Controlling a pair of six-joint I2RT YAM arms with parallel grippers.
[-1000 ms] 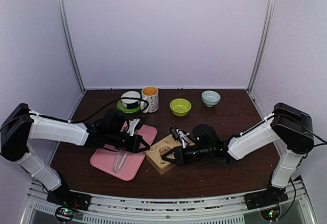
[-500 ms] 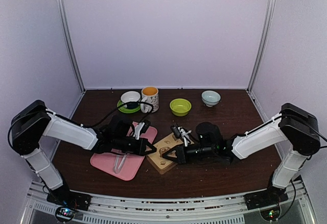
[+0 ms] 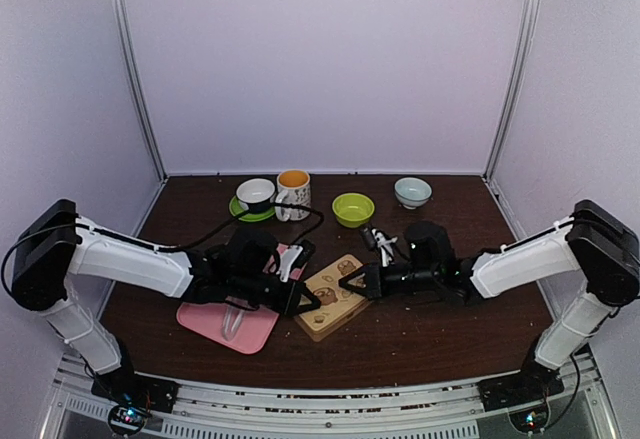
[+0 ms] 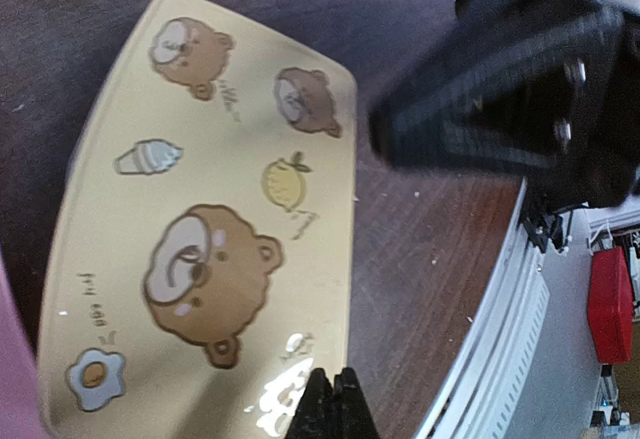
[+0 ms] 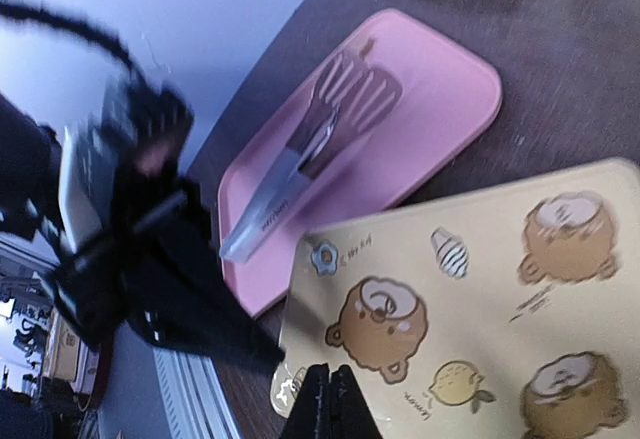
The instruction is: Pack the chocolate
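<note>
The bear-printed tin (image 3: 335,294) lies flat with its lid on, between the two arms, beside the pink tray (image 3: 210,317). No chocolate shows in any view. My left gripper (image 3: 312,307) is shut and empty, its tips (image 4: 332,404) over the tin's (image 4: 200,239) near corner. My right gripper (image 3: 347,279) is shut and empty, its tips (image 5: 330,399) low over the tin's (image 5: 480,289) lid from the right. The two grippers point at each other across the tin. The left gripper (image 5: 150,259) shows blurred in the right wrist view.
Translucent pinkish tongs (image 3: 236,317) lie on the pink tray (image 5: 420,89), also seen in the right wrist view (image 5: 310,149). At the back stand a white cup on a green saucer (image 3: 256,197), a mug (image 3: 294,194), a green bowl (image 3: 353,209) and a pale bowl (image 3: 413,192).
My left gripper has moved right, off the tray, to the tin's near-left corner. My right gripper has drawn back to the right and further from the front. The tin has shifted slightly right.
</note>
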